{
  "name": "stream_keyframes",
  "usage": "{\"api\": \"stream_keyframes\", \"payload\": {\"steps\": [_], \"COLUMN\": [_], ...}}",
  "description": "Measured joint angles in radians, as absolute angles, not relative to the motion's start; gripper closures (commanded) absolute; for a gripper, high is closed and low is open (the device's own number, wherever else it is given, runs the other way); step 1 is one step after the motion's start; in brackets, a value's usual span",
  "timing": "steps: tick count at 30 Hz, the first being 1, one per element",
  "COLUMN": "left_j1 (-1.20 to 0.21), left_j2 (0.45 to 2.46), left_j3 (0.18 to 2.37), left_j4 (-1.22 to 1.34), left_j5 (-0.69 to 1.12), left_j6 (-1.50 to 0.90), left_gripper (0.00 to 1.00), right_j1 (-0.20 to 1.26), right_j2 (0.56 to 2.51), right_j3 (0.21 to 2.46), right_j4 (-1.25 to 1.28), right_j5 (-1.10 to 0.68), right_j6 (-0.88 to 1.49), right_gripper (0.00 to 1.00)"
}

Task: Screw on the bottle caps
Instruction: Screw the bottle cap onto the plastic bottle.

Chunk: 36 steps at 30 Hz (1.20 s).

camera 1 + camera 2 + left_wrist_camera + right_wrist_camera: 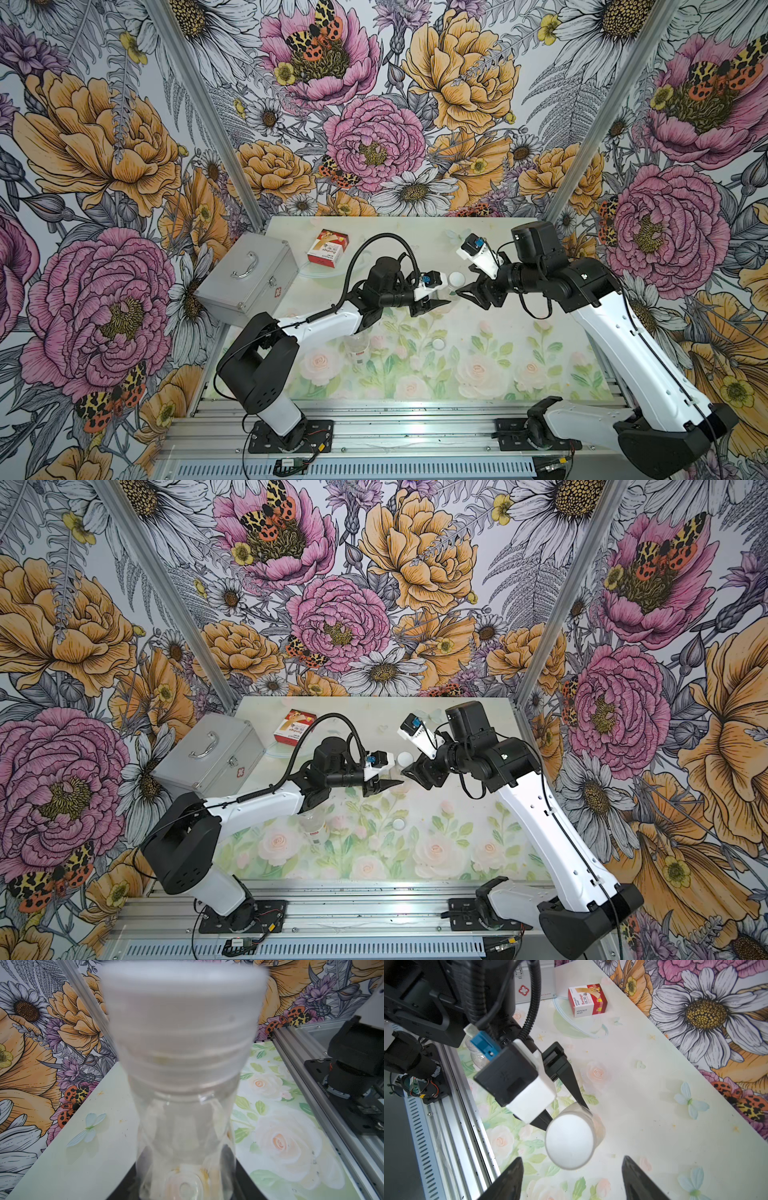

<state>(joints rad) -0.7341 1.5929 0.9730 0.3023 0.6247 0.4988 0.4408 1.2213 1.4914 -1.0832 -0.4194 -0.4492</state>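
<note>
Closest to the left wrist lens, a white cap (182,1001) is seen seated on the threaded neck of a clear bottle (187,1136), which is clamped low on its body by the left gripper (442,303) and held upright near the table's middle. No bare threads are shown under the cap's skirt, but how tightly it is wound on cannot be judged. The right gripper (572,1159) is spread apart around the cap without contact. Should the cap be re-gripped off-centre, it could be cocked and cross-threaded, or the thin bottle twisted in its clamp. A second bottle (358,347), apparently uncapped, is stood close by the left forearm, where it could be toppled; its loose cap (438,343) is laid nearby. Pale rose-printed matting (498,365) is spread over the table; a silver case (249,278) and bandage box (328,248) are kept at the back, and floral wallpaper (374,104) is hung on all sides.
</note>
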Motion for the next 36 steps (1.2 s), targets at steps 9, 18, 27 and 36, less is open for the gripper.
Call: {"api": "stream_keyframes", "payload": {"steps": [9, 18, 27, 36], "left_j1": [-0.729, -0.729, -0.724, -0.722], "left_j2": [1.562, 1.562, 1.559, 1.559], "left_j3": [0.970, 0.970, 0.970, 0.970], "left_j4": [0.302, 0.295, 0.292, 0.286], "left_j5": [0.681, 0.730, 0.753, 0.754], "left_j6": [0.533, 0.533, 0.527, 0.514], "left_gripper": [0.60, 0.60, 0.60, 0.60], "right_j1": [0.437, 0.424, 0.385, 0.360], "right_j2": [1.282, 1.263, 1.229, 1.163], "right_j3": [1.510, 1.498, 1.436, 1.254], "right_j4": [-1.087, -1.055, -0.957, -0.752], "right_j5": [-0.504, -0.620, -0.732, -0.711], "right_j6": [-0.635, -0.684, -0.673, -0.517], "right_gripper": [0.27, 0.26, 0.27, 0.27]}}
